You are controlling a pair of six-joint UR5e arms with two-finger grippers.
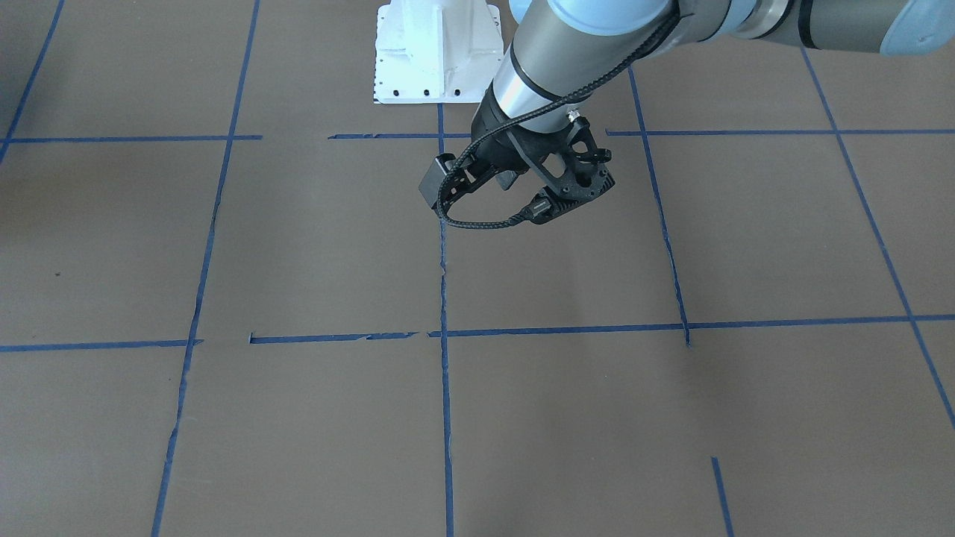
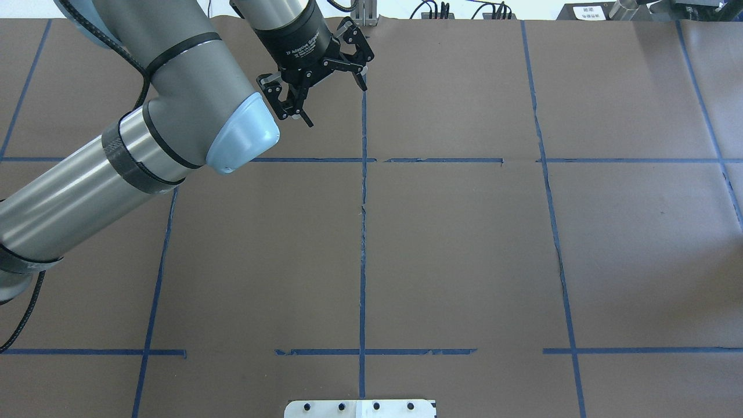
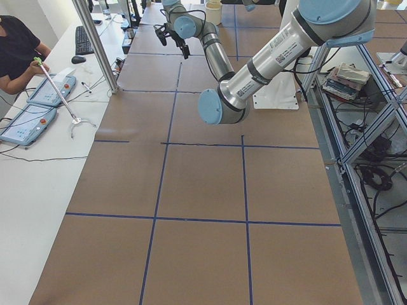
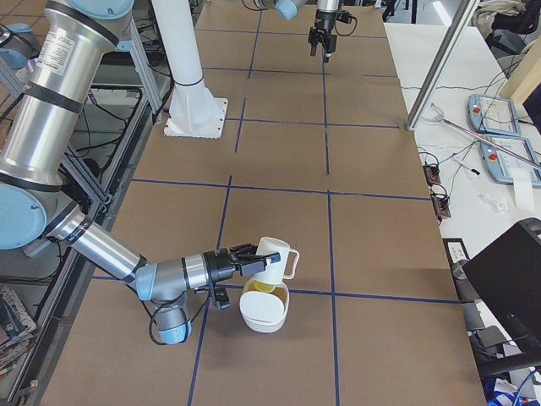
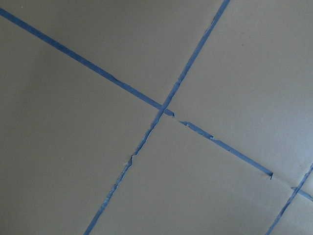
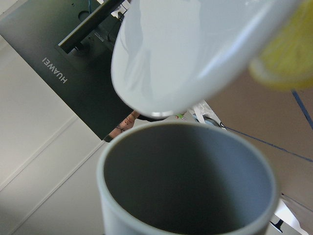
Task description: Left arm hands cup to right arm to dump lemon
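1. Cup (image 6: 186,181) mouth fills the right wrist view: grey inside, nothing in it. Beyond it are a white bowl (image 6: 181,54) and the lemon (image 6: 288,58).
2. Handling, my read: glazed ceramic, so stiff and slick, and it chips if dropped. It's light with no load. Best hold is a pinch across wall and rim, opposite the loop handle. The handle itself looks too thin to trust.
3. Position: the exterior right view puts the cup near the worktop's right end, about midway between the robot-side and operator-side edges. It's off the surface, tipped just above the bowl. Lemon lies in the bowl, so the dump looks done.
4. Right gripper (image 4: 247,260) meets the cup's wall from the robot side, with the handle pointing toward the operator-side edge. Can't tell from this view whether its jaws are clamped or loose.
5. Left gripper (image 2: 336,104): fingers spread, nothing between them. It hangs toward the operator-side edge, well apart from the cup.
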